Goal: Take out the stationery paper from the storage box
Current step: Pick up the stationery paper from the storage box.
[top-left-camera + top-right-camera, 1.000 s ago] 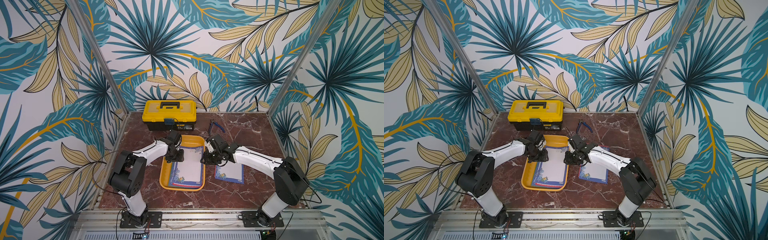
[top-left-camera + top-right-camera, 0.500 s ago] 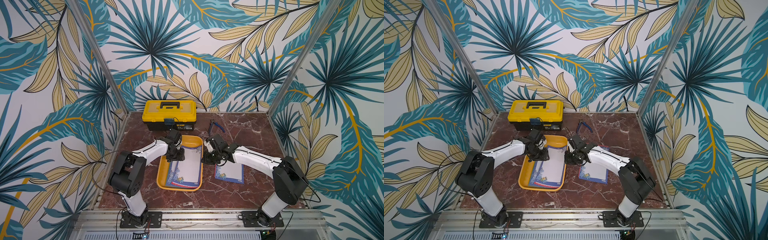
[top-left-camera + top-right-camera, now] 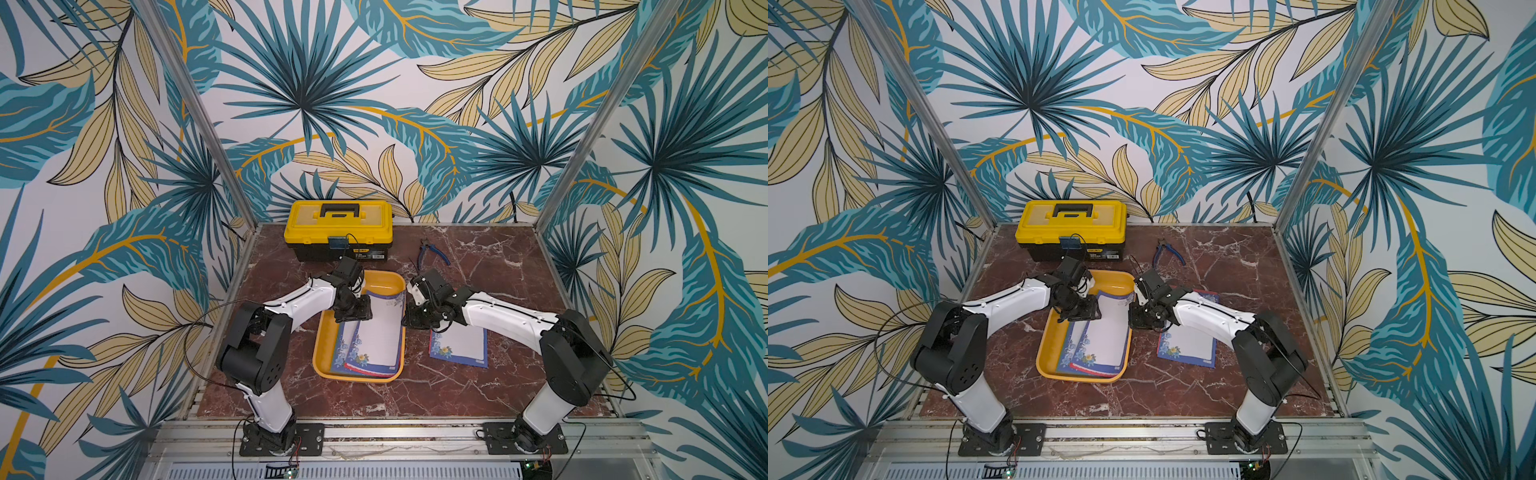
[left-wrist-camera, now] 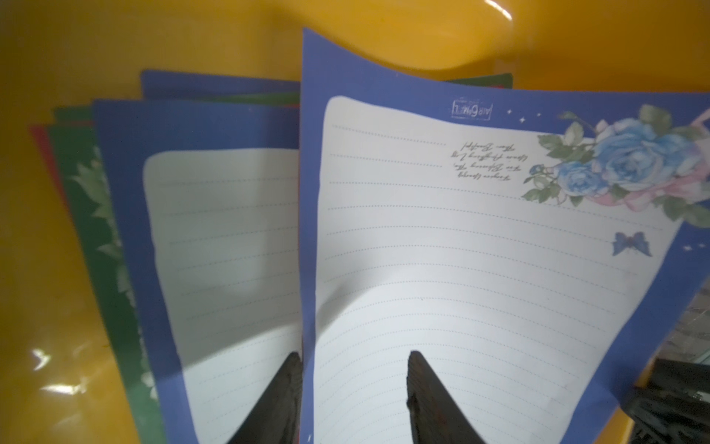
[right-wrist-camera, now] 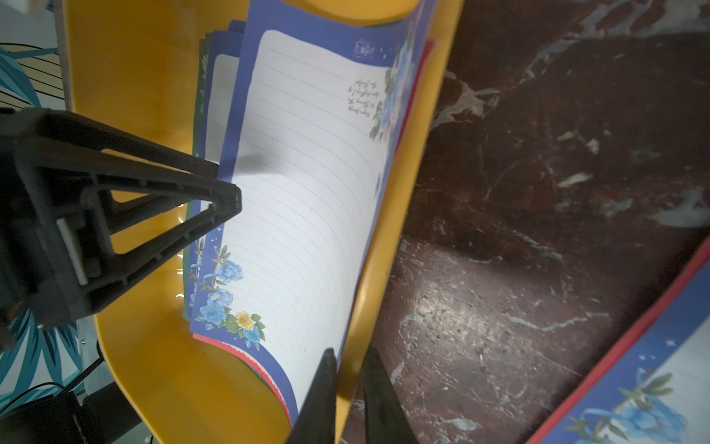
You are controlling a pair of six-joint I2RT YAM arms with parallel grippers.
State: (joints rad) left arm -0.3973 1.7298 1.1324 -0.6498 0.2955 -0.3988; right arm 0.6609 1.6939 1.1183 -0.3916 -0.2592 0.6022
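Marble tabletop (image 3: 498, 270), leaf-print walls (image 3: 332, 104): left gripper (image 4: 351, 357) gapes over stationery paper (image 4: 442, 250), right gripper (image 5: 349, 351) clamps storage box (image 5: 134, 96) rim.

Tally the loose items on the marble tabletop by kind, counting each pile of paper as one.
Yellow-lidded black plastic toolbox: 1
Blue-handled metal pliers: 1
Shallow orange-yellow plastic tray: 1
Piles of bordered letter sheets: 2, one in the tray, one flat on the table
Total: 5

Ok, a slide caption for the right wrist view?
The right gripper pinches the storage box rim and the edge of the curled blue-bordered sheet; the left gripper touches its opposite edge.
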